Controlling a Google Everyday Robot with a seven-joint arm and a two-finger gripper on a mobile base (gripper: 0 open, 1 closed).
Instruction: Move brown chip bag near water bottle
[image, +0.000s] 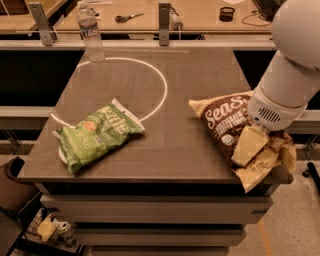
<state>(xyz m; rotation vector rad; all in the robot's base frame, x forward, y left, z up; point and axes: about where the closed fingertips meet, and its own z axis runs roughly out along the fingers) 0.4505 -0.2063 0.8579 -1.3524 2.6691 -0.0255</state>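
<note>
The brown chip bag lies at the table's right front edge, with its crumpled cream-edged lower end hanging over the corner. My gripper is at the end of the white arm, which comes down from the upper right. It grips the bag's lower right part and is starting to lift it. The water bottle stands upright at the table's far left corner, far from the bag and the gripper.
A green chip bag lies at the front left of the dark table. A white circle line is marked on the tabletop. Behind is a wooden bench with scissors and metal posts.
</note>
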